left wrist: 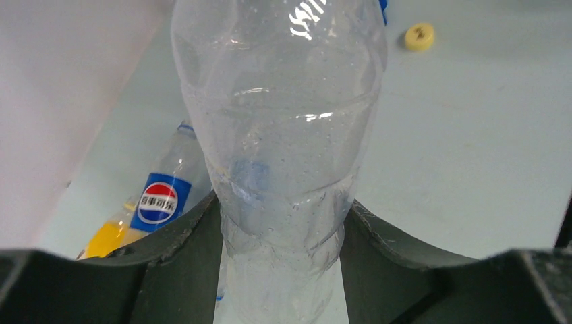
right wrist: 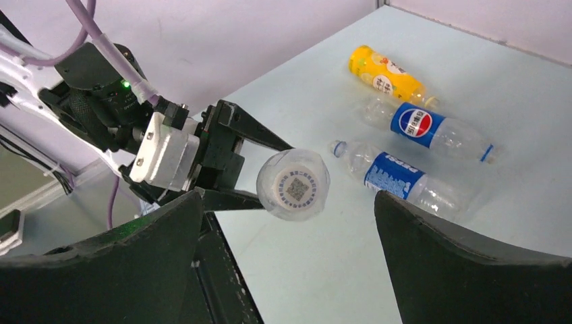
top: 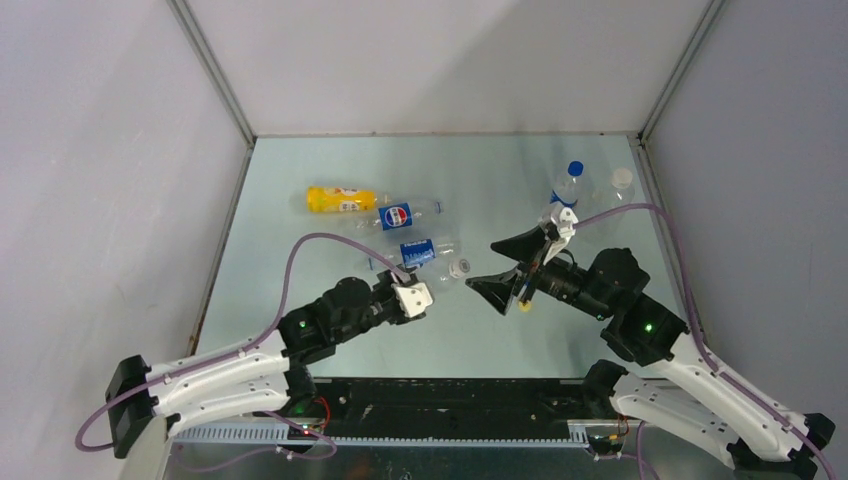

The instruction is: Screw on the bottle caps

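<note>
My left gripper (left wrist: 280, 270) is shut on the lower body of a clear unlabelled bottle (left wrist: 283, 128) and holds it off the table. In the right wrist view the bottle points end-on at the camera, with a white cap (right wrist: 293, 185) bearing a printed code on its neck. My right gripper (right wrist: 290, 270) is open, its fingers spread wide to either side just short of that cap (top: 460, 268). A loose yellow cap (left wrist: 419, 36) lies on the table.
Three bottles lie at mid-left: a yellow-orange one (top: 340, 199), a Pepsi-labelled one (top: 400, 215) and a blue-labelled one (top: 425, 250). Two upright bottles stand back right, one with a blue cap (top: 567, 190) and one with a white cap (top: 620, 185). Walls enclose the table.
</note>
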`<state>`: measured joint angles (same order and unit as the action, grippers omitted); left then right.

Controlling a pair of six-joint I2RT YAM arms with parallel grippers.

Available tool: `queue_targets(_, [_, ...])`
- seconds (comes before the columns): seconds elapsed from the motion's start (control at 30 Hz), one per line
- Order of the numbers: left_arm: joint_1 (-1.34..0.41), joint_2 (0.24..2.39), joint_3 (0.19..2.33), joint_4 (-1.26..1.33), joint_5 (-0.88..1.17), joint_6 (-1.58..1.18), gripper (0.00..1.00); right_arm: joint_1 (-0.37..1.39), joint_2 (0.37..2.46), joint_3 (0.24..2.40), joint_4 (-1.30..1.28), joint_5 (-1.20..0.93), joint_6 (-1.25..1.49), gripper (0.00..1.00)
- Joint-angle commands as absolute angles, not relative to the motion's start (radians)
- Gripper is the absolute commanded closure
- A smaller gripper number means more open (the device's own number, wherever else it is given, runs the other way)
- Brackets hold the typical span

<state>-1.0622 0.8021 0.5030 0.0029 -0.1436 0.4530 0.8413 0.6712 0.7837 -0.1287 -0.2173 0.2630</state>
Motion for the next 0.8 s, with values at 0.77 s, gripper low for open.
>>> queue_targets(0.77, [-1.019,0.853,0.538,0.28,0.126,0.239,1.0,0.878,0.74,0.698,0.21,-0.174,0.315,0.2])
